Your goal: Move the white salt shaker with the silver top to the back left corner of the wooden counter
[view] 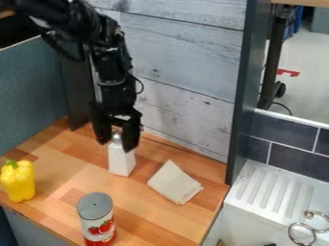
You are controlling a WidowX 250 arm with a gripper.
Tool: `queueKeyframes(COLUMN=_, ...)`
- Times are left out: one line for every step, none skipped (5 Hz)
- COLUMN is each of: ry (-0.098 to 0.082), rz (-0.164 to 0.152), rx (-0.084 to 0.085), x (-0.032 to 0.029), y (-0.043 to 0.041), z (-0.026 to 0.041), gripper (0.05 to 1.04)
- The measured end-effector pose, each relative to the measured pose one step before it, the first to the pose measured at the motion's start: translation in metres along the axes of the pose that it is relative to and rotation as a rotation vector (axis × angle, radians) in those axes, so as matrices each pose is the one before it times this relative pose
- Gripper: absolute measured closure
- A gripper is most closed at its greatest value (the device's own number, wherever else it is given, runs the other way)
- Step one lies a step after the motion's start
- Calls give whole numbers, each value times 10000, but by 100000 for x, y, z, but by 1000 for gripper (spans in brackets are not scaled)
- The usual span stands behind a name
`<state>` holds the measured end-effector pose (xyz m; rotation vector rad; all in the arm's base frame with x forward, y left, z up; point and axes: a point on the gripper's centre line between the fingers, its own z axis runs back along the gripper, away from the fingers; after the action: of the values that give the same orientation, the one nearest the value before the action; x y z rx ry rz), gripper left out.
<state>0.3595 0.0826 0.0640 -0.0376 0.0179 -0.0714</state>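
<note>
On the counter [146, 217], jaws [116, 145] wide apart astride white bottle [121, 161], cloth [173, 182] nearby (gap btwn), can [97, 218] nr front edge

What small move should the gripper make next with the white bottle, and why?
Probably the gripper should gently bring its jaws together around the narrow top of the white bottle. The jaws look apart, one on either side of that top, and the bottle stands upright on the wooden counter, so closing seems a better bet than moving sideways.

Pepper [19, 182] left, can [96, 220] before bottle [121, 162], cloth [174, 183] right
</note>
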Motion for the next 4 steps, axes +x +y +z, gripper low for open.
queueKeyframes(ry=-60, rz=275, rx=64, x=604, y=280, z=-401, gripper=122)
queueKeyframes(ry=119, rz=157, rx=-33, x=261, y=35, z=-691, gripper=395)
queueKeyframes(ry=-51, rz=-214, rx=-222, x=77, y=-353, z=4, gripper=470)
queueKeyframes(ry=-150, rz=-91, rx=-192, x=-1144, y=-466, z=926, gripper=470)
